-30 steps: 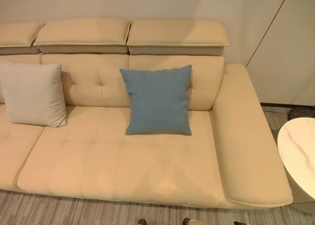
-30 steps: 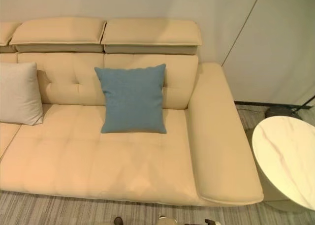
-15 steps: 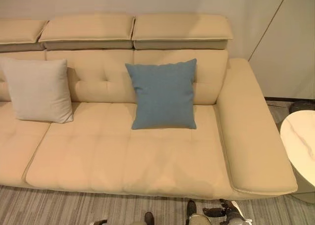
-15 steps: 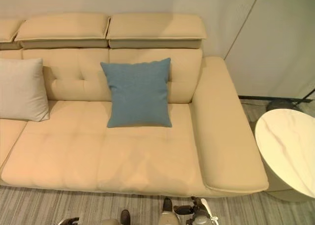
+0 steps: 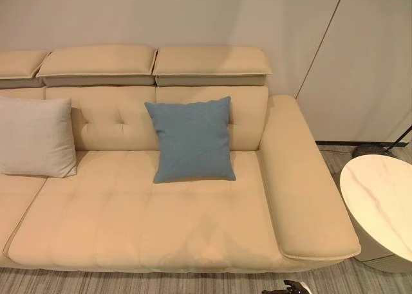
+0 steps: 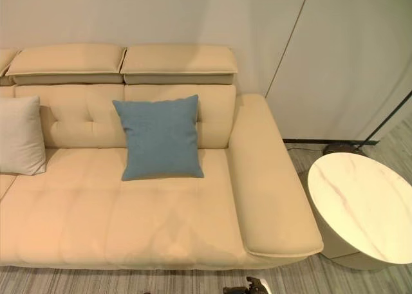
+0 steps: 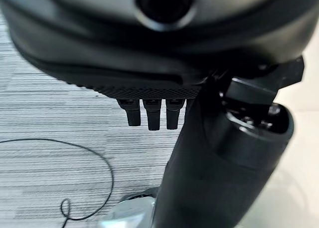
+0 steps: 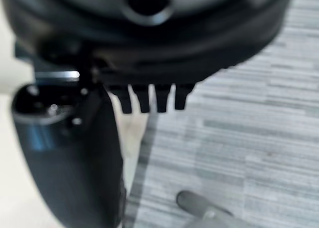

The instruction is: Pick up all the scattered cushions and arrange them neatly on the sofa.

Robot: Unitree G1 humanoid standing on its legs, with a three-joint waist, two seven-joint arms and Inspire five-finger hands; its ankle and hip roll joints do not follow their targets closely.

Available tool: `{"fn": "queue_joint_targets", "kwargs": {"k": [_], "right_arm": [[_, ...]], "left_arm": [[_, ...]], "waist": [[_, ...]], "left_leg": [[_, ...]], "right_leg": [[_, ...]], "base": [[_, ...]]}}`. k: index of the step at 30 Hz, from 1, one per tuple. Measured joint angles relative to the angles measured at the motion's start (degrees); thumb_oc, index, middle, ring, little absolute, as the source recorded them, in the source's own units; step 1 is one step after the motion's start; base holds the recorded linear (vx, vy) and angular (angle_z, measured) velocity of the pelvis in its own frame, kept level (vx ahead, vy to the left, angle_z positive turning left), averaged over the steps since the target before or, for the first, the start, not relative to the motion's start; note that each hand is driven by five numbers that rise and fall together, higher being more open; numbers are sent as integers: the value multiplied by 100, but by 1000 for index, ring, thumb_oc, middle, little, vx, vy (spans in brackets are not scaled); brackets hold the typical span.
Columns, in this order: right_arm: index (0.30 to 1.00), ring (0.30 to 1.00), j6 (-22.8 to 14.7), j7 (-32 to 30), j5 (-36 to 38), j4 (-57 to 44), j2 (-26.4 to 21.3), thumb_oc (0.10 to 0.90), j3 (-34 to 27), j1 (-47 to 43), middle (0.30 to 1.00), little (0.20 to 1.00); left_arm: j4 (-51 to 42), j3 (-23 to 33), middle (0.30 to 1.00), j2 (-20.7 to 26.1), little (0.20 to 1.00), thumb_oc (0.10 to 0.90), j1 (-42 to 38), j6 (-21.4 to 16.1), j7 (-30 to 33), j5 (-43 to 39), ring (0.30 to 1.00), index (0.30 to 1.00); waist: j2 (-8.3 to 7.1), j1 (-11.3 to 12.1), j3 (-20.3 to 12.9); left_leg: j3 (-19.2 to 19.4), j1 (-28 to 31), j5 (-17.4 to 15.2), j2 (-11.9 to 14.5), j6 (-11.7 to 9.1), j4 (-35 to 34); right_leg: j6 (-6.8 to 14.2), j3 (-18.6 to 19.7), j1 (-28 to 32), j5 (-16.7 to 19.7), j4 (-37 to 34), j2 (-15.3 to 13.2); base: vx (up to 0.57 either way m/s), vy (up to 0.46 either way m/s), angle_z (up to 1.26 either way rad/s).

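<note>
- The blue cushion (image 5: pixel 192 139) stands upright on the seat of the sofa (image 5: pixel 129 217), leaning against the backrest, near the armrest on the robot's right.
- The beige cushion (image 5: pixel 33 137) stands the same way further along to the robot's left, well apart from the blue one.
- A round white side table (image 6: pixel 360 207) sits on the striped carpet (image 8: pixel 239 148) just beside the sofa's armrest.
- The left robot hand (image 7: pixel 149 113) hangs over the carpet with its fingers straight and relaxed, holding nothing.
- The right robot hand (image 8: pixel 149 101) hangs likewise, fingers straight, nothing in it, with the carpet beyond it.
- No cushion lies on the visible strip of floor in front of the sofa, so the arranging looks largely done as far as these views reach.
- Both cushions are likely light, soft and squashy, with a woven cover that should not slip.
- A hold on a top corner or along an upper edge, pinching cover and filling together, would probably serve best; a grasp in the middle of the face would only dent it.
</note>
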Motion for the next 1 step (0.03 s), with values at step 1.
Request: {"fn": "queue_joint_targets", "kwargs": {"k": [1], "right_arm": [[900, 900, -2, -2, 23, 7, -2, 800, -2, 32, 900, 900]], "left_arm": [[-60, -10, 900, 2, 900, 800, -32, 0, 19, 0, 900, 900]], "waist": [[-12, -12, 8]], "left_leg": [[1, 1, 17, -5, -23, -8]], "right_leg": [[-2, -1, 9, -1, -14, -12]], "base": [[-48, -114, 1]]}}
